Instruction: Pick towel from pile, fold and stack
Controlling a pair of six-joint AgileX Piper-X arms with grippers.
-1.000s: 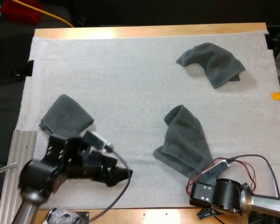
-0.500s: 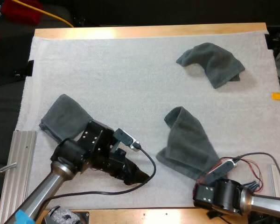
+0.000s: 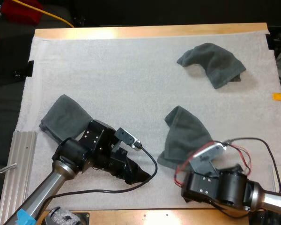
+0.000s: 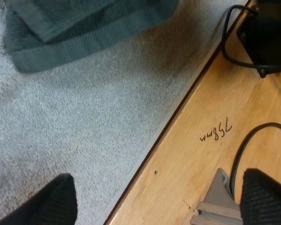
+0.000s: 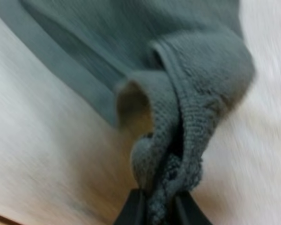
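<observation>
Right now the right fingers (image 5: pixel 133 213) are clamped on a bunched corner of the middle towel (image 5: pixel 178 93). The cloth is pinched between them and rises in a thick rolled hem. The rest of that towel spreads away from the fingers over the white mat (image 5: pixel 47 140).

The left fingers (image 4: pixel 42 201) stand wide apart, holding nothing. One hangs over the mat and the other over the bare wooden surface (image 4: pixel 210 140). A pencilled scribble shows on the wood between them. Beyond the fingers lies a hemmed towel edge (image 4: pixel 84 28) flat on the mat; I cannot tell for certain which towel it is.

From the high view:
- The middle towel (image 3: pixel 185 138) sits lower right of centre, peaked at its far end. Its near corner runs under the right arm (image 3: pixel 225 187) at the bottom right of the frame.
- The left arm (image 3: pixel 84 152) comes in from the lower left, its tip pointing right at the mat's near edge, apart from the middle towel.
- A second towel (image 3: pixel 65 117) lies at the left, just behind the left arm.
- A third towel (image 3: pixel 213 63) lies crumpled at the upper right, well apart from both arms.
</observation>
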